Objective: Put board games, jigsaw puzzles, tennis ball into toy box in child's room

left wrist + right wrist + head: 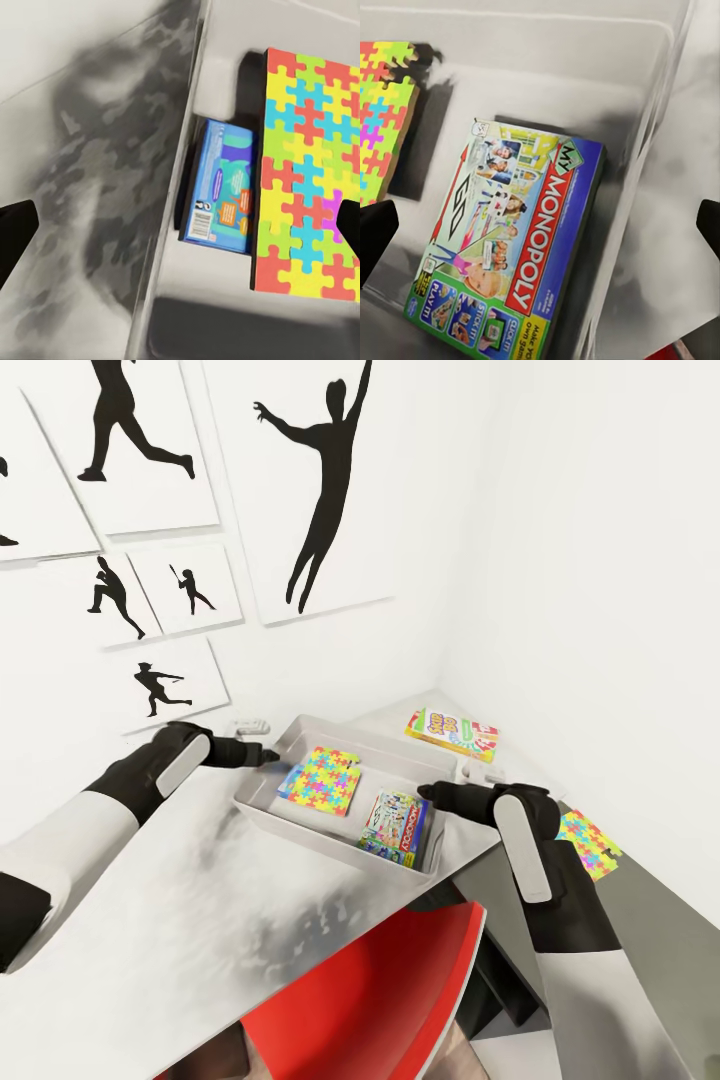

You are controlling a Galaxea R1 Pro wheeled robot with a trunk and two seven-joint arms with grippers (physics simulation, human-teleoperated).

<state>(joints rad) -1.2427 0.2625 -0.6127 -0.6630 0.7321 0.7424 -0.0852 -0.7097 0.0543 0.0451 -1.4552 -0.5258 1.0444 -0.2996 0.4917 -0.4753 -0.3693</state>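
Both my jaws wide, empty. Toy box (300, 732) below them holds jigsaw puzzle (307, 172), blue board game (221, 187), Monopoly box (510, 247). Skip-Bo box (452, 734) lies beyond my right gripper (432, 792): probably light, stiff, slick; pinch a long edge.

Toy box (300, 732) set on table (150, 920), holding three items.
Inside the box: jigsaw puzzle (322, 780) laid over a board game (222, 187), Monopoly game (396, 825) beside them. Skip-Bo box (452, 733) is placed behind the box; second puzzle (590, 844) right of it.
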